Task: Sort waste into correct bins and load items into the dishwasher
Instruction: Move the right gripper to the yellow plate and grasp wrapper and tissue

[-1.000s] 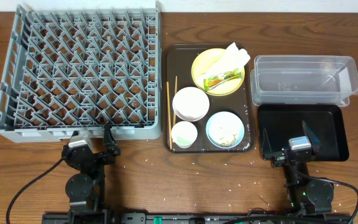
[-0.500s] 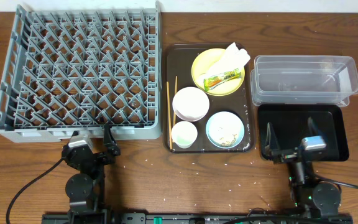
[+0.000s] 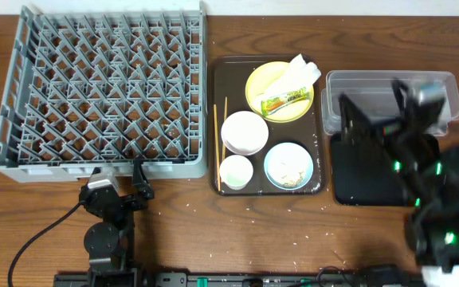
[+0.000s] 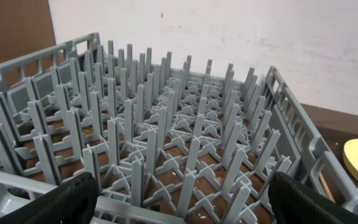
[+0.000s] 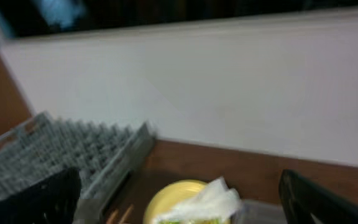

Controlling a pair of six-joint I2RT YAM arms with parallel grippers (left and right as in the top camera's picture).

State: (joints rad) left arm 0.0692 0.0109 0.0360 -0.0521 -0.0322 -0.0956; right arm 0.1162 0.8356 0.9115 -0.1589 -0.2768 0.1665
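The left gripper [image 3: 117,171] sits low at the table's near edge, its fingers [image 4: 58,202] spread wide with nothing between them. Close ahead of them runs the near wall of the grey dish rack [image 3: 102,88], and its upright pegs fill the whole span between the two fingers. Beyond the right-hand finger there is a narrow strip of bare table [image 3: 213,223], then the rim of the dark brown serving tray [image 3: 213,112].

The right gripper [image 3: 375,102] is blurred and raised, its fingers also wide apart and empty. They hang over the clear tub [image 3: 369,80], with the black tray [image 3: 357,179] just behind them. Ahead and to their left lies the yellow plate [image 3: 279,92], carrying the white napkin [image 3: 297,72] and the green-and-yellow wrapper [image 3: 284,100]. Nearer on the same tray are the white bowl [image 3: 244,132], small cup [image 3: 235,172] and light blue bowl [image 3: 288,166] with scraps. The chopsticks [image 3: 217,147] lie along the tray's left edge.

Whitish rice grains [image 3: 253,211] dot the brown wood between the arms. A white wall [image 4: 260,37] stands behind the table.
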